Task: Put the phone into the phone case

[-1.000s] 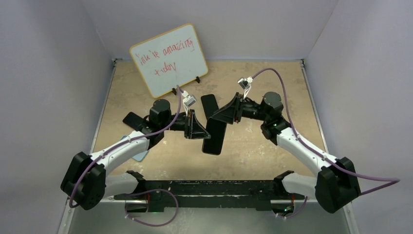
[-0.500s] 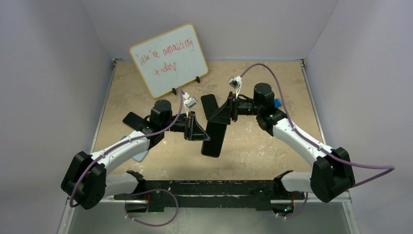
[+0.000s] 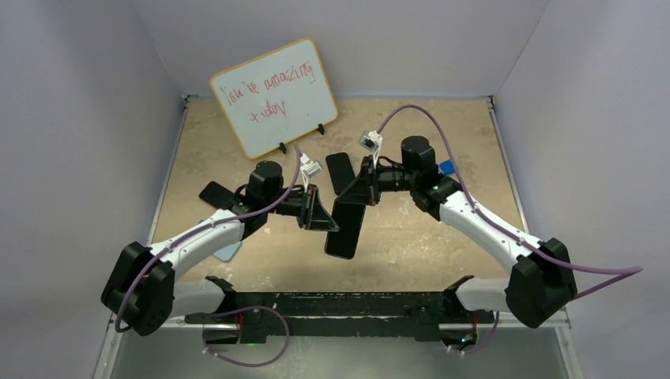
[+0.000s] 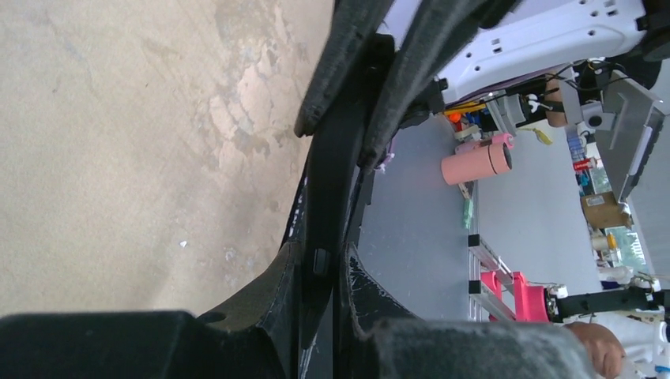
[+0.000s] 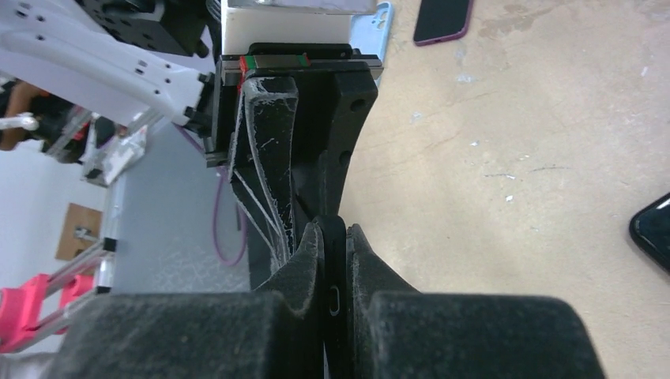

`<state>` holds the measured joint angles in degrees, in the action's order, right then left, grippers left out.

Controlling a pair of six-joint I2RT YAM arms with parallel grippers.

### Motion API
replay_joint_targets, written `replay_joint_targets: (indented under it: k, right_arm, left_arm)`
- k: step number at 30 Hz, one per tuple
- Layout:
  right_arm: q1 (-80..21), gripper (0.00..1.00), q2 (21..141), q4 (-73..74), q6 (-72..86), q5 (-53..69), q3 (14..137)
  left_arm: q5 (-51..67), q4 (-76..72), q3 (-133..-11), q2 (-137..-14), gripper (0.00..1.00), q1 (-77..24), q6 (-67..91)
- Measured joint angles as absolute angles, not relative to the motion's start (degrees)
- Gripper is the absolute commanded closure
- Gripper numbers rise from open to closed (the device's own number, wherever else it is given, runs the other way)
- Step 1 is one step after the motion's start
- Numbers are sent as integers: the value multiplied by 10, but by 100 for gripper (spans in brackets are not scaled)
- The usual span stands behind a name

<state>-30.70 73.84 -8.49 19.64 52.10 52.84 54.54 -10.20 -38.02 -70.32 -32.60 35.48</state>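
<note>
Both hands meet in the middle of the top view and share one thing: the black phone (image 3: 341, 241), held off the table (image 3: 442, 237) with its long side running from upper right to lower left. The left hand (image 3: 335, 227) is pressed together on one side edge and the right hand (image 3: 353, 199) on the upper end, and each wrist view shows its pads pinching the thin slab edge-on. I judge this a two-handed hold in mid-task, since I cannot tell that any case is on the phone. A pale blue case (image 3: 229, 253) lies at lower left, partly under the left arm. The next move calls for one hand to let go while the other keeps the phone square, then for phone and case to be lined up corner to corner. Room is tight at the centre: a black flat thing (image 3: 340, 170) lies just behind the right hand, a dark phone (image 3: 215, 193) sits by the left arm, and a whiteboard (image 3: 272, 95) stands at upper left. The bare table at lower right is the freest ground — walls close both sides
</note>
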Motion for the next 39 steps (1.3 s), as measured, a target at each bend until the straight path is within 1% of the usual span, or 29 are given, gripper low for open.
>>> replay_joint_targets:
  k: [7,9,11,13,14,15,16,19,21,24,28,34,39]
  right_arm:
    - [-350,100,737,-45,137,411,530]
    - [-357,89,737,-35,131,379,530]
    - [-361,67,737,-32,134,360,530]
    - [-364,51,737,-33,145,331,530]
    - [-366,41,736,-35,154,308,530]
    - [-368,35,732,-36,165,286,528]
    - [-368,26,727,-37,178,270,526]
    - [-369,9,702,-32,211,214,521]
    - [-369,2,683,-28,234,185,520]
    - [-369,1,659,-21,258,147,520]
    - [-369,1,629,-5,276,98,506]
    - [-369,1,591,24,281,57,485]
    - [-369,1,582,27,285,51,478]
  left_arm:
    - [526,-16,-407,-739,100,-320,326]
    - [518,-6,-410,-745,100,-317,321]
    - [510,-2,-410,-746,100,-316,319]
    - [500,-1,-411,-745,100,-315,320]
    - [484,4,-414,-743,100,-316,322]
    - [464,7,-414,-742,100,-315,323]
    - [445,12,-415,-742,100,-311,324]
    - [390,28,-420,-743,100,-303,325]
    - [352,56,-445,-756,100,-300,323]
    - [295,74,-489,-789,100,-298,321]
    - [252,70,-503,-813,100,-279,330]
    - [228,65,-511,-865,100,-223,359]
    - [245,29,-511,-916,100,-176,382]
